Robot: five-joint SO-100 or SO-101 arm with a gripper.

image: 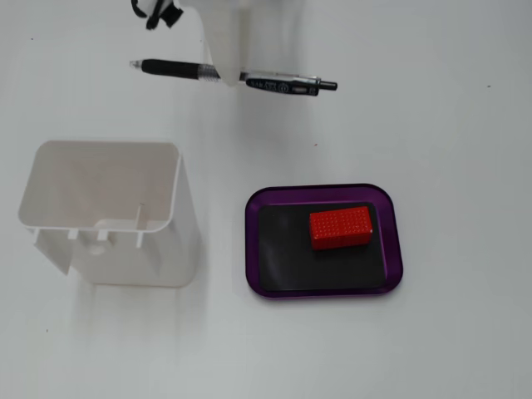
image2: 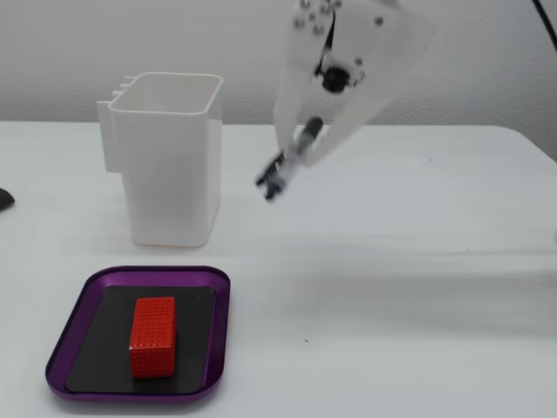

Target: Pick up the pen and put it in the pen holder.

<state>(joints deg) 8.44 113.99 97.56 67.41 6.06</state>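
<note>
The pen (image: 274, 82) hangs in the air, held near its middle by my gripper (image: 226, 71), which is shut on it. From above it lies level, black tip to the left and push button to the right. In the side-on fixed view the pen (image2: 289, 161) is well above the table, its rear end pointing down toward the camera, with the gripper (image2: 306, 139) closed around it. The pen holder (image: 104, 208) is a tall white box, open at the top, standing left of the gripper; in the side-on view the pen holder (image2: 170, 157) is about level with the pen.
A purple-rimmed flat tray (image: 324, 284) with a black base carries a red block (image: 340, 228). In the side-on view the tray (image2: 96, 280) sits in front of the white box with the red block (image2: 152, 336) on it. A dark object (image2: 4, 198) shows at the left edge.
</note>
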